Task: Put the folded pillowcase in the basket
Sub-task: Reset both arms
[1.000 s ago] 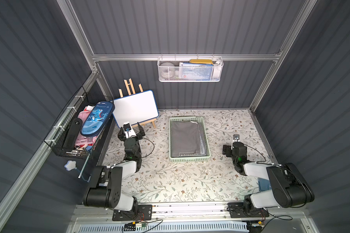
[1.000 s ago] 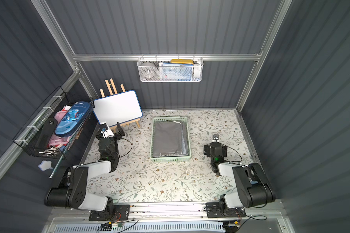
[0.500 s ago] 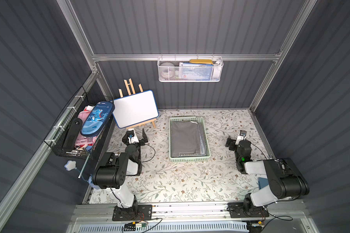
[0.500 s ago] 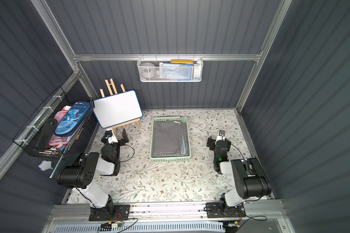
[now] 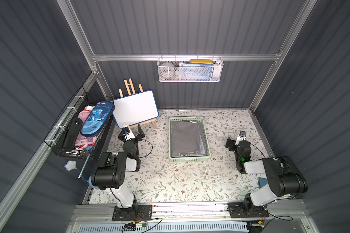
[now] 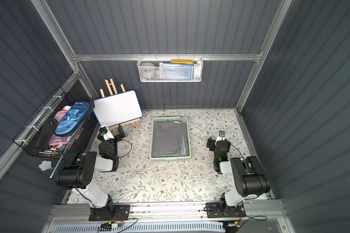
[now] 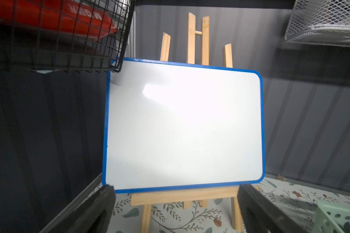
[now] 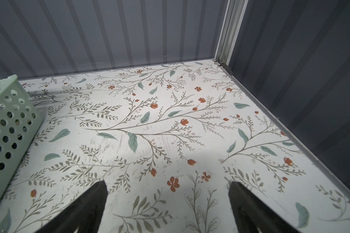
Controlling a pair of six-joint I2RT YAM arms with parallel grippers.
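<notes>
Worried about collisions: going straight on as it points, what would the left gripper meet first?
Probably the whiteboard on its easel, dead ahead of the open left gripper; depth unclear.

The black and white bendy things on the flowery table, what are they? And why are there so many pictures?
They are two robot arms, the left arm and the right arm, fixed at the near edge of the table. Two pictures come from two cameras high above, looking down at everything. The other two come from small cameras on the arms' wrists. There the black left fingers face a whiteboard on a wooden easel, and the right fingers point at the flowery table. Both pairs are spread open and hold nothing. In the middle sits a mint-green basket with a folded grey pillowcase already lying inside.
</notes>
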